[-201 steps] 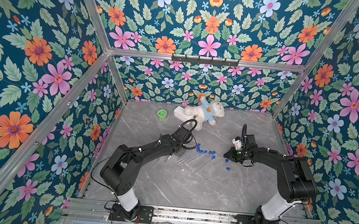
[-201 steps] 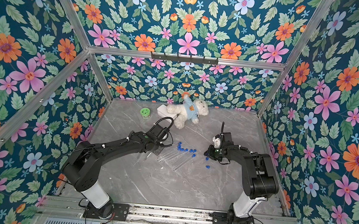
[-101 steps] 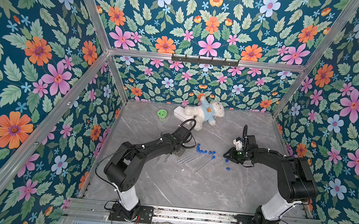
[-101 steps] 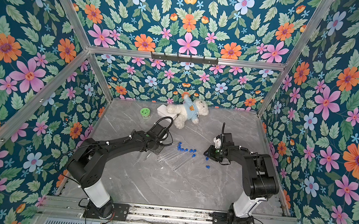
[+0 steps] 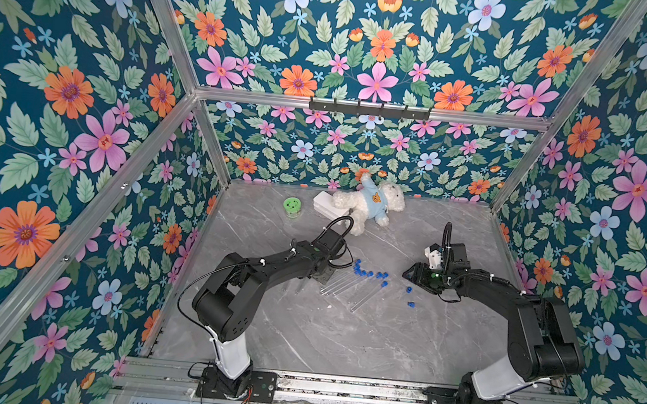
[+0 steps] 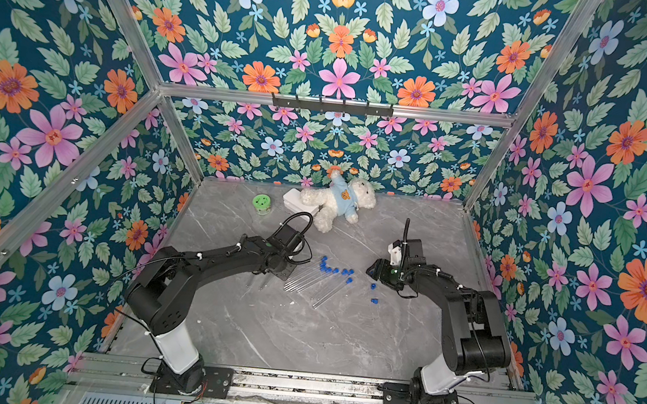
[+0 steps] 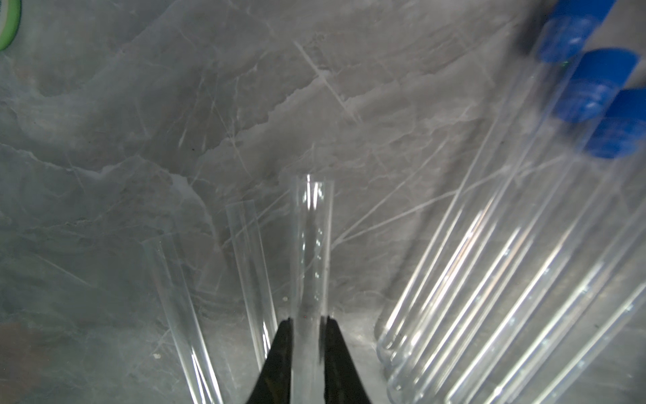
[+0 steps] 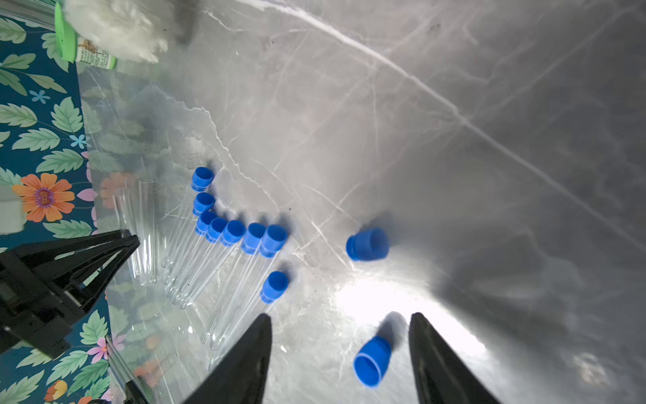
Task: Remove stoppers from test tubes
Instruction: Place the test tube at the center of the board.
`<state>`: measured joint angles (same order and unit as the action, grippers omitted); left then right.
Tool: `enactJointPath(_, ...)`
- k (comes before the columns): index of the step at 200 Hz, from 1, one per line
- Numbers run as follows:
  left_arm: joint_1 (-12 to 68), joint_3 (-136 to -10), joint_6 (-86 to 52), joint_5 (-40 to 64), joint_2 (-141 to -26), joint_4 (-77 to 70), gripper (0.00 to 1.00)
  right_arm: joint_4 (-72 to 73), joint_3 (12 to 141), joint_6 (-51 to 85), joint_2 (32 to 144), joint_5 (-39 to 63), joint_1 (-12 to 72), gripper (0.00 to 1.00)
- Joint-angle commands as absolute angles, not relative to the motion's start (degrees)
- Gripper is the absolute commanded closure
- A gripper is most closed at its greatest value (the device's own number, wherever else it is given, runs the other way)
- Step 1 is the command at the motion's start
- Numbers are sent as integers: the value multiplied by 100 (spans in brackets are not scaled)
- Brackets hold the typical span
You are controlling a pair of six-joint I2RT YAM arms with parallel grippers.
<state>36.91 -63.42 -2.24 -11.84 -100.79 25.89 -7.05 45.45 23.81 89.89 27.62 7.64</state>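
We are judging the capped tubes [image 8: 208, 269] to be light, stiff, slick and breakable. So we are favouring a gentle pinch across the clear wall, close behind the plug, since a round smooth shaft is likely to roll or slip out of narrow jaws. The stoppers [image 8: 234, 232] are showing as stubby, ribbed, bright blue plugs, which we take to be light and tough. We are reckoning that the exposed blue head is the place to grip, pulling straight along the tube's line. The left gripper [image 7: 306, 320] is clamping a bare tube [image 7: 311, 245] low on its shaft, its open mouth pointing away. Whether it is hanging clear of the table [image 7: 314, 105] we cannot tell. The right gripper [image 8: 339, 314] is standing with its jaws apart and gripping nothing, and a loose stopper [image 8: 372, 360] is lying on the marble between them. In both top views the capped ones are lying fanned out mid-table between the two arms. Their clear bodies are showing only faintly against the grey, and the blue ends are clustering on the far side.
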Motion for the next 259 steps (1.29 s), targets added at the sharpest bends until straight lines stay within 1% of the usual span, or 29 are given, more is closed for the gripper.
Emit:
enactJointPath(1, 3691, -6372, -329, -1160, -10103, 2699, 100, -736, 4488, 2346, 8784, 2631, 768, 32)
enactJointPath(33, 3691, -6365, -372, -1146, -10172, 2690, 100, -814, 4371, 2295, 8372, 2440, 774, 31)
enactJointPath(56, 3685, -6355, -384, -1185, -10252, 2676, 98, -606, 4187, 2300, 7957, 2372, 778, 30)
enactJointPath(76, 3685, -6329, -397, -1186, -10274, 2633, 94, -75, 3825, 2405, 7408, 2366, 774, 26)
enactJointPath(112, 3687, -6296, -404, -1248, -10327, 2626, 87, 130, 3565, 2403, 6785, 2200, 774, 24)
enactJointPath(134, 3691, -6267, -404, -1257, -10327, 2585, 80, 157, 3542, 2419, 6766, 2271, 774, 23)
enactJointPath(166, 3687, -6240, -413, -1227, -10303, 2557, 75, 220, 3513, 2456, 6831, 2383, 775, 23)
enactJointPath(182, 3691, -6261, -424, -1221, -10294, 2574, 70, 215, 3515, 2459, 6812, 2382, 774, 23)
enactJointPath(229, 3691, -6420, -457, -1102, -10050, 2731, 70, 174, 3498, 2446, 6745, 2388, 779, 23)
enactJointPath(259, 3806, -6489, -329, -955, -9865, 2756, 69, 221, 3533, 2464, 6907, 2739, 773, 23)
